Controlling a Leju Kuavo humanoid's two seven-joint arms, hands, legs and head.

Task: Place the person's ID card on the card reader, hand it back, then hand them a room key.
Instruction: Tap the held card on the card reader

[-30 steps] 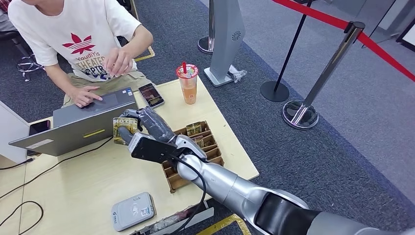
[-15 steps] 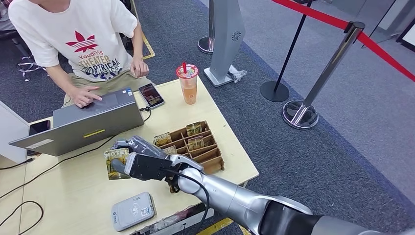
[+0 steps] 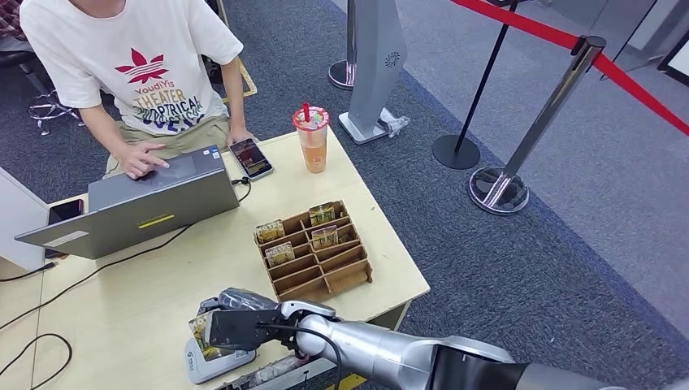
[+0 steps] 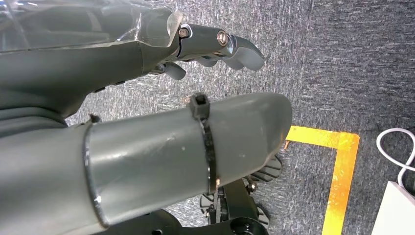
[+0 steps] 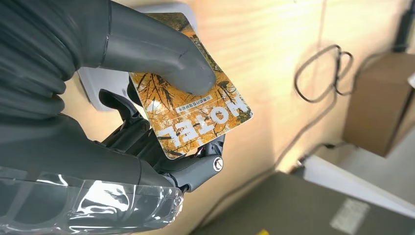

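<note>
My right hand [image 3: 236, 318] pinches an orange-and-gold card printed HOTEL [image 3: 201, 338] between thumb and fingers. It holds the card right over the pale grey card reader [image 3: 218, 366] at the table's near edge; I cannot tell whether card and reader touch. In the right wrist view the thumb [image 5: 161, 54] presses on the card [image 5: 200, 120], and a corner of the reader [image 5: 93, 81] shows behind it. My left hand [image 4: 147, 127] hangs over grey carpet with nothing in it. The person [image 3: 138, 65] sits across the table, one hand on a laptop.
A wooden card holder [image 3: 325, 272] with several cards stands mid-table, right of my hand. An open laptop [image 3: 138, 203], a phone [image 3: 251, 157] and an orange drink cup [image 3: 311, 138] lie farther off. Cables [image 3: 32, 309] trail at the left. Stanchions [image 3: 520, 154] stand on the carpet.
My right hand has carried the card back from beside the laptop across the table to over the card reader. The person's raised hand has dropped to the table by the phone.
</note>
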